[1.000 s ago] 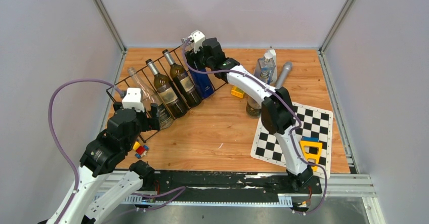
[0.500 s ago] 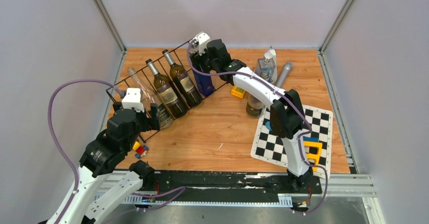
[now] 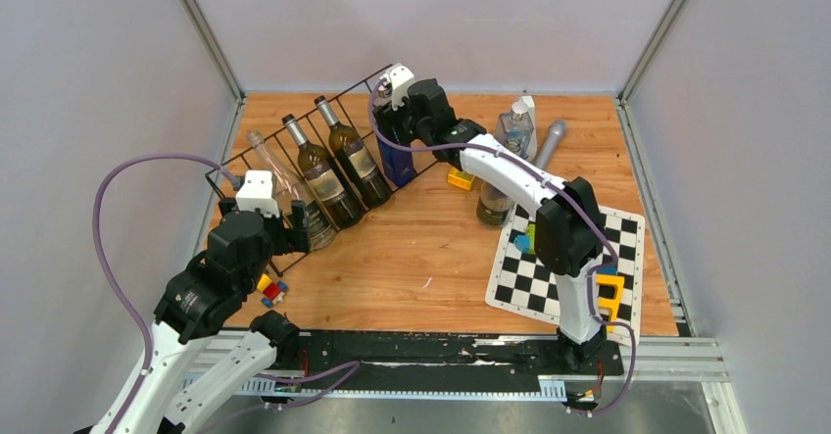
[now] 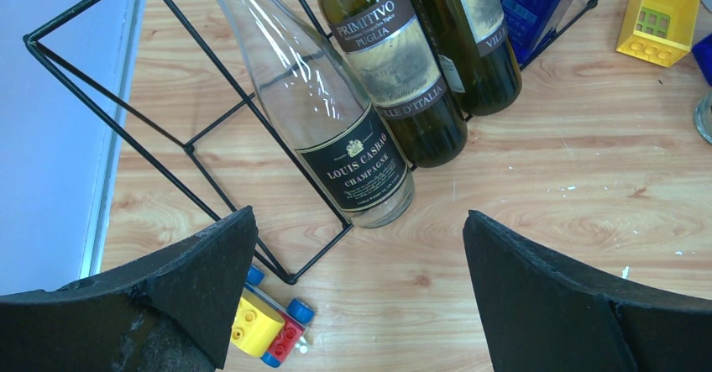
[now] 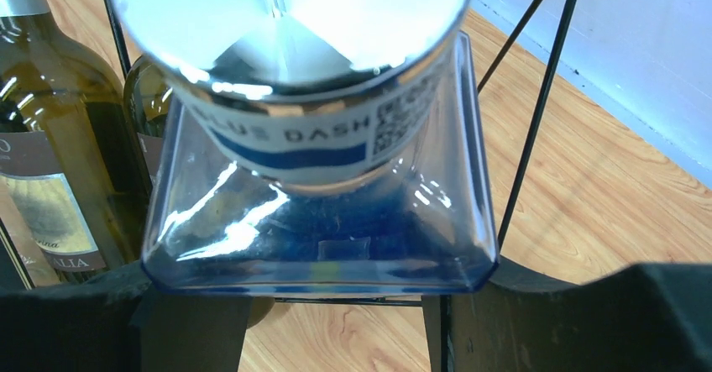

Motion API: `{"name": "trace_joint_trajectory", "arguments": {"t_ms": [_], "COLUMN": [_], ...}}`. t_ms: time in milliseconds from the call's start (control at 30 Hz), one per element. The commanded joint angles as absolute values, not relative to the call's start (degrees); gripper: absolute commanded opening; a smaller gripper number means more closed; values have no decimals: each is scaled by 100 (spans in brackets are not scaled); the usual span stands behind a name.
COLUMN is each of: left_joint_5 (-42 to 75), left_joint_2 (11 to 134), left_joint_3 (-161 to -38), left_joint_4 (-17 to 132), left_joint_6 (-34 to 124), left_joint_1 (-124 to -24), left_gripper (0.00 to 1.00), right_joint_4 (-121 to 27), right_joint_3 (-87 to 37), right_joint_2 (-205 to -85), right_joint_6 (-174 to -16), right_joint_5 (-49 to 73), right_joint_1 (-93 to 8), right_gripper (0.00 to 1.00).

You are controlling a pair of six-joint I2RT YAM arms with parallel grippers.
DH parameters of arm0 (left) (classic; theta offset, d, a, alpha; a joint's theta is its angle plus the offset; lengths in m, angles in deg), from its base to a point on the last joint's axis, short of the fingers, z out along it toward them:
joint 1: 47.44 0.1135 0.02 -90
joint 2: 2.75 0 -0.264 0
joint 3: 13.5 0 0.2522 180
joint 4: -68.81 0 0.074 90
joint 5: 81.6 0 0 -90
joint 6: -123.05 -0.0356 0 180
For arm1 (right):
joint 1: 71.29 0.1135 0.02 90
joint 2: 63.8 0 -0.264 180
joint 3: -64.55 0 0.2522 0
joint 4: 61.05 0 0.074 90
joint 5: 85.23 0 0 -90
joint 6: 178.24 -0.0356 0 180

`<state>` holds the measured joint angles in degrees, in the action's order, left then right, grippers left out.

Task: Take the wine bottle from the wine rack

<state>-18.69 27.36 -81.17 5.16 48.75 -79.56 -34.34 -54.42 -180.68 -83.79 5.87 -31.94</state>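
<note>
The long black wire wine rack (image 3: 212, 173) lies diagonally at the back left of the table. It holds a clear champagne bottle (image 4: 336, 128), two dark wine bottles (image 3: 333, 184) (image 3: 361, 165) and a blue square bottle (image 3: 396, 160) at its far right end. My right gripper (image 3: 397, 120) is shut on the blue bottle's shoulders (image 5: 319, 238), below its silver cap (image 5: 285, 19). My left gripper (image 4: 359, 217) hangs open just in front of the champagne bottle's base, holding nothing.
A toy block car (image 4: 264, 326) lies by the rack's near left corner. A yellow block (image 3: 460, 177), a brown jar (image 3: 492, 204), a spray bottle (image 3: 516, 130) and a grey cylinder (image 3: 549, 145) stand at the back right. A checkered mat (image 3: 568, 258) lies at the right.
My right gripper has shifted a little to the right and toward the front with the blue bottle's top, tilting it. The left arm has not moved.
</note>
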Motion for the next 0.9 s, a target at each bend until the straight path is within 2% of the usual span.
{"name": "trace_joint_trajectory", "arguments": {"t_ms": [0,567,867], "left_joint_5": [-1894,-1882,-1828], "left_joint_2": [2722,2715,2731], "left_joint_3": [-8096,-8088,-8079], "left_joint_4": [719,717,733], "left_joint_6": [4788,4789,4780], "left_joint_1": [-7934,-7934,-7934], "left_gripper": [100,100,100], "right_joint_4": [-4527,-4641,-4623], "right_joint_3": [-5425,-4259,-3219], "right_joint_2": [-17176,-16095,-15180], "right_joint_6": [-8375,-8436,-8531], "right_joint_5": [485,345,328], "right_joint_1": [-3165,-3152,-3065], "right_gripper": [0,0,0]}}
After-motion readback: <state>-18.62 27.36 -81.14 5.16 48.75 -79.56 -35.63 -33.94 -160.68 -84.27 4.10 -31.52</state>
